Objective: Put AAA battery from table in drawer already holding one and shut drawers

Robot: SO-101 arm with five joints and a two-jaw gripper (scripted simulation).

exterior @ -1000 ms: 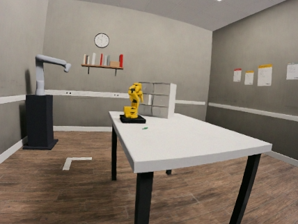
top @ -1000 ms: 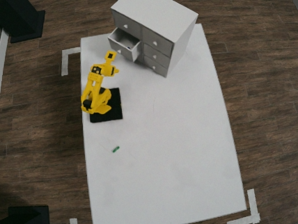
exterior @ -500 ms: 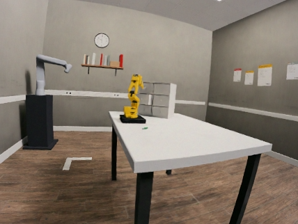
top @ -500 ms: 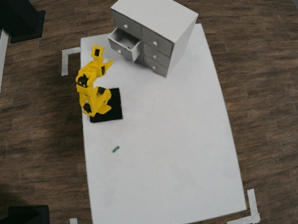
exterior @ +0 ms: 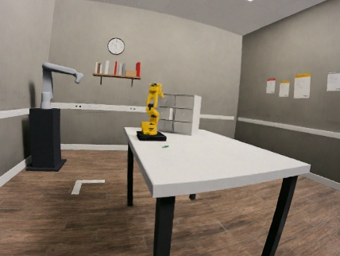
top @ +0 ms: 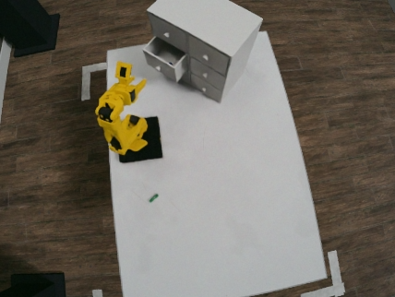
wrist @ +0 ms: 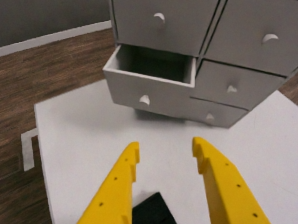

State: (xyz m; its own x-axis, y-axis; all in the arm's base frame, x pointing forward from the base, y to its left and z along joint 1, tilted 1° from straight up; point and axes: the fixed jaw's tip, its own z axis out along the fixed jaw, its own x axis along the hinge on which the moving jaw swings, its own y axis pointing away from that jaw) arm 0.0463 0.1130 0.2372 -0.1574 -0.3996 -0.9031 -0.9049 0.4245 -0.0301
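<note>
The green AAA battery lies on the white table, in front of the arm's base; it also shows in the exterior view. The white drawer cabinet stands at the table's far end. One left-column drawer is pulled out; in the wrist view its inside is dark and I cannot tell what it holds. The other drawers are shut. My gripper is raised above the table, short of the open drawer and pointing at it. Its fingers stand a little apart with nothing between them. It is far from the battery.
The arm's black base plate sits near the table's left edge. The table edge runs close along the arm's left side. A grey arm on a black pedestal stands off the table by the wall.
</note>
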